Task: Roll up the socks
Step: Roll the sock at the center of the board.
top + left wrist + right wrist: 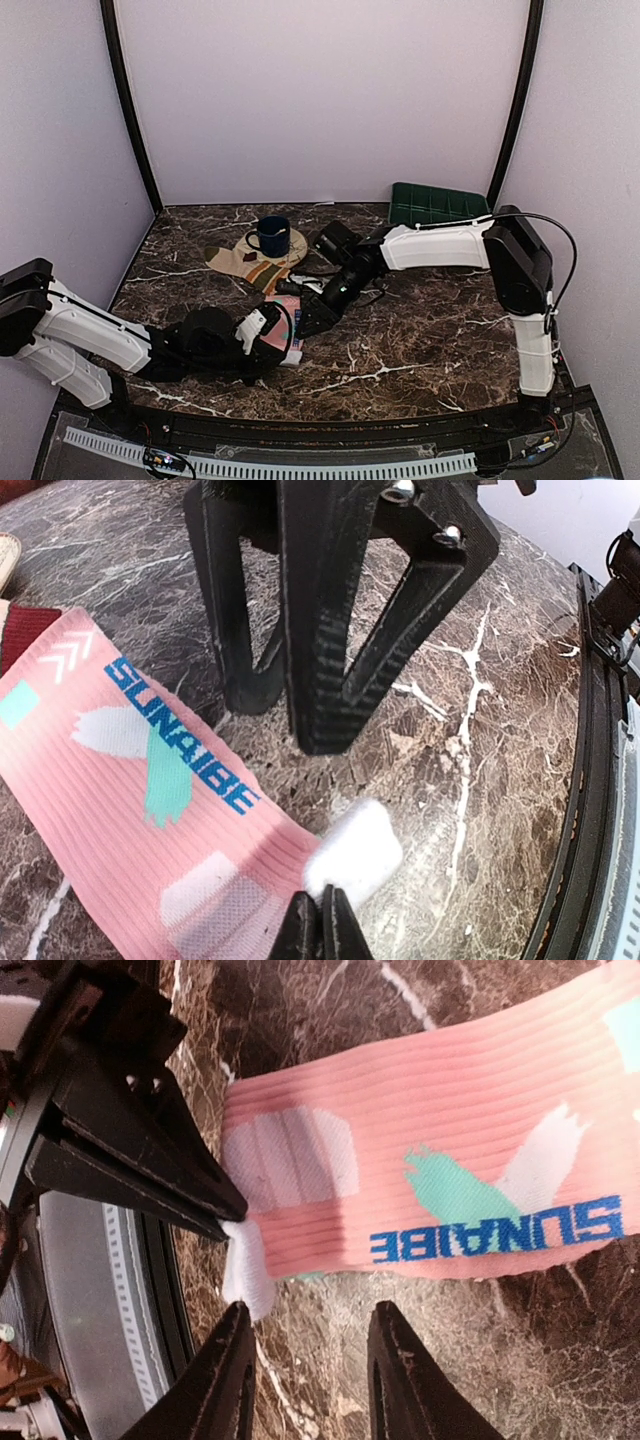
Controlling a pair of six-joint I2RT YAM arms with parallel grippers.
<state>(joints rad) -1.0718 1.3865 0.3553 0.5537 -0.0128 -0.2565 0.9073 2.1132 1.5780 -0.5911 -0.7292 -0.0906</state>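
Presently the flat pink ribbed fabric sock (450, 1160), at seven o'clock on the marble tabletop (420, 330), is pinched at its white cuff (355, 850) by the closed left gripper (320, 925). The right gripper (310, 1320), half spread and empty at the cuff's one o'clock, should be closed on the same edge so the roll is started evenly.

Wide-jawed right gripper (310, 1315) beside pink sock (430, 1175)

— You're in a lab test booth, not a home.
— What shows it?
— Plain pale panels (320, 100) close three sides, black posts (133, 120) at the corners. Marble-pattern desk (430, 340), left arm (90, 335) and right arm (440, 247) bolted at its near edge. Slotted white strip (300, 466) along the front, black cable (562, 223) looping off the right arm.
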